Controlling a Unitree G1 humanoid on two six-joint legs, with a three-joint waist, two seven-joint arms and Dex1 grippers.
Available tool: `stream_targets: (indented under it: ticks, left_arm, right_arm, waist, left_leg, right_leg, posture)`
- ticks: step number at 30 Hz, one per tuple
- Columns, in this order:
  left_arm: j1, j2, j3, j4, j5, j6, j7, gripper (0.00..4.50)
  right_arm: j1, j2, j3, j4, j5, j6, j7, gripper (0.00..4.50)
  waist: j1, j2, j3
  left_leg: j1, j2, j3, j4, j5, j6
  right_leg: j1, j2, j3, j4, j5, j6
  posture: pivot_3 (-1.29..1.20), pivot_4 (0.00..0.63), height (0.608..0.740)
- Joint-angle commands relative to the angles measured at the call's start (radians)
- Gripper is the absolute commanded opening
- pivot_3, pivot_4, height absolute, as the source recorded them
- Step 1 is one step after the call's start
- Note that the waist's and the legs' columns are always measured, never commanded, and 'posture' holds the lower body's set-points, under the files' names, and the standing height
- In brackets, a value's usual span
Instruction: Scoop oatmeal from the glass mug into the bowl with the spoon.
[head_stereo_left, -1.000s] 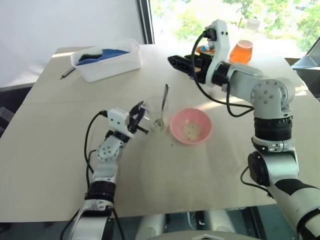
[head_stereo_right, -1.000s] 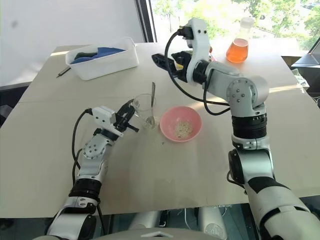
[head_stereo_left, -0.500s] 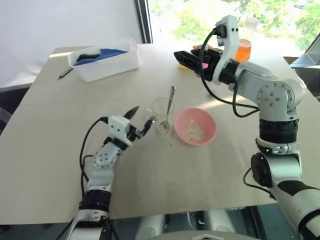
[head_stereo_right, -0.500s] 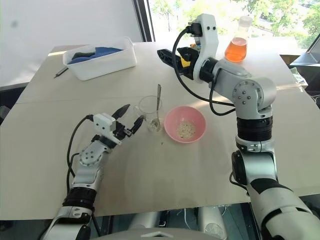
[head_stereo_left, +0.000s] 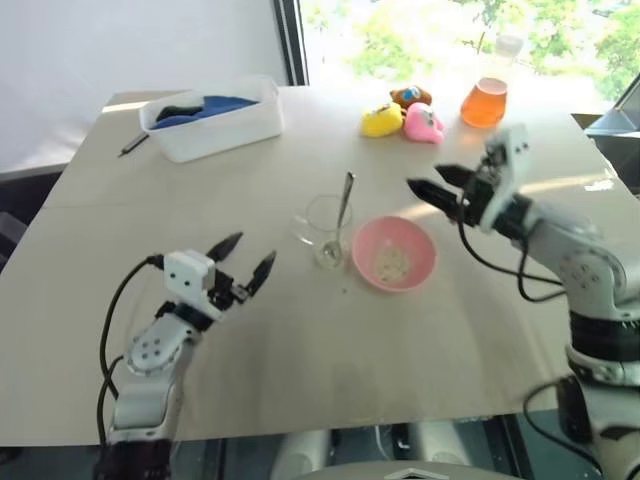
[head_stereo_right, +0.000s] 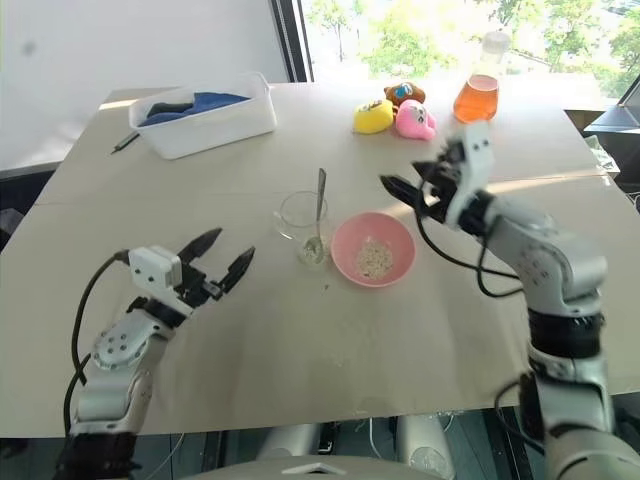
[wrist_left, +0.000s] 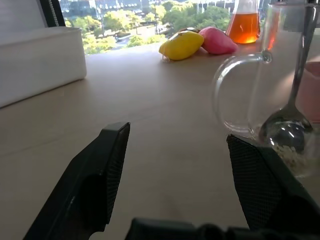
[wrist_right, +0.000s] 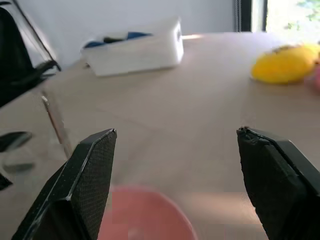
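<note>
Glass mug (wrist_left: 280, 95) cut off at frame top/right edge; bowl (wrist_right: 145, 212) blurred, cut by bottom edge.

I can read no text, label, brand, number or sign on anything in front of me

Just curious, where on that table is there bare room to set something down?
Bare: the near strip in front of the pink bowl, and the stretch between the white tub and the glass mug. Crowded: the far edge, with toys and flask.
</note>
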Motion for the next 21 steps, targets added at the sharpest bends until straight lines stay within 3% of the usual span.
stream_targets:
  ticks: [1,6,10,15,21]
  left_arm:
    - [0.09,0.029,0.01,-0.087,0.004,0.026,-0.027,3.41]
    - [0.184,0.025,0.003,-0.107,0.046,0.031,-0.013,3.41]
    - [0.217,0.008,-0.02,-0.137,0.089,0.072,0.028,3.41]
    - [0.246,-0.01,-0.026,-0.179,0.062,0.104,0.02,3.41]
    - [0.269,-0.009,-0.024,-0.209,0.048,0.129,0.002,3.41]
  right_arm:
    - [0.13,-0.047,-0.088,-0.086,0.021,-0.085,0.102,3.85]
    - [0.434,-0.108,-0.116,-0.153,-0.003,-0.203,0.268,3.85]
    - [0.581,-0.085,-0.1,-0.158,-0.025,-0.288,0.317,3.85]
    - [0.683,-0.065,-0.068,-0.133,-0.096,-0.44,0.39,3.85]
    - [0.702,-0.073,-0.036,-0.045,-0.205,-0.597,0.44,3.85]
  waist:
    - [-0.001,0.0,0.0]
    - [0.002,0.0,0.0]
    - [0.001,-0.001,0.001]
    - [-0.001,-0.002,0.003]
    - [0.001,-0.003,0.003]
  left_leg:
    - [0.0,0.0,0.0,0.0,0.0,0.0]
    - [0.006,0.001,0.0,0.0,0.0,0.001]
    - [0.011,0.002,0.001,0.001,0.0,0.001]
    - [0.021,0.003,0.0,0.001,0.0,0.001]
    - [0.021,0.003,0.001,0.001,0.0,0.0]
  right_leg:
    - [0.0,0.0,0.0,0.0,0.0,0.0]
    - [0.006,0.001,0.0,0.001,0.0,0.0]
    - [0.012,0.003,0.0,0.0,-0.001,0.001]
    - [0.02,0.004,0.0,0.0,-0.003,0.004]
    - [0.021,0.004,0.0,-0.001,-0.003,0.004]
  posture:
    - [0.0,0.15,0.74]
    - [0.0,0.15,0.74]
    - [0.0,0.15,0.74]
    - [0.0,0.15,0.74]
    - [0.0,0.15,0.74]
